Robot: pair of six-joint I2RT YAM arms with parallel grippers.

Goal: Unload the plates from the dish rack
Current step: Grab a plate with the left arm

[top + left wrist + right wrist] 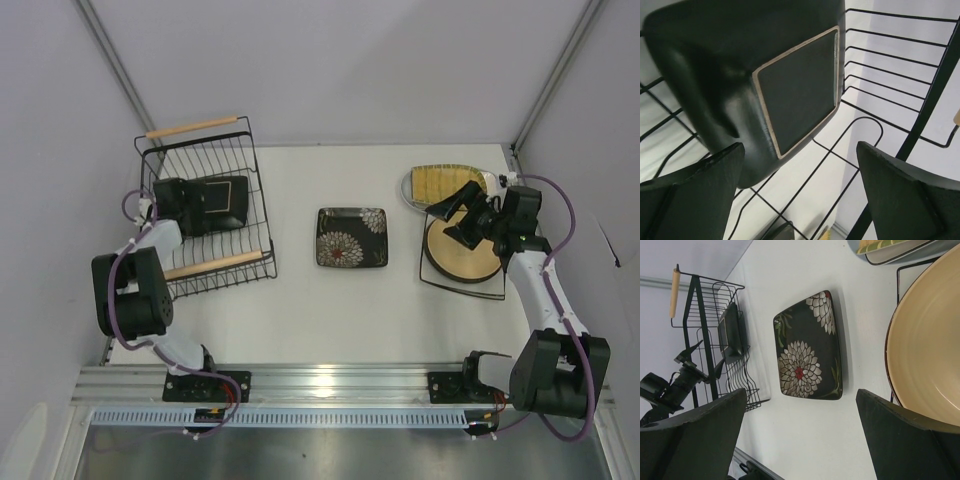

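The black wire dish rack (pixel 255 175) with wooden handles stands at the left. One dark square plate (pixel 218 203) leans inside it, its unglazed underside (pixel 795 85) facing the left wrist camera. My left gripper (pixel 172 198) is inside the rack at the plate's left edge, open, with nothing between the fingers (pixel 800 197). A dark floral square plate (pixel 352 237) lies flat in the middle of the table. A tan round plate (pixel 462 252) lies at the right. My right gripper (pixel 450 222) hovers open over its left part, empty (pixel 800 440).
A mustard ribbed plate (pixel 445 180) rests on a grey round plate (pixel 412 190) behind the tan one. A thin black square outline (pixel 424 278) shows under the tan plate. The rack's wires (pixel 890 85) surround my left gripper. Walls close the table at the back and both sides.
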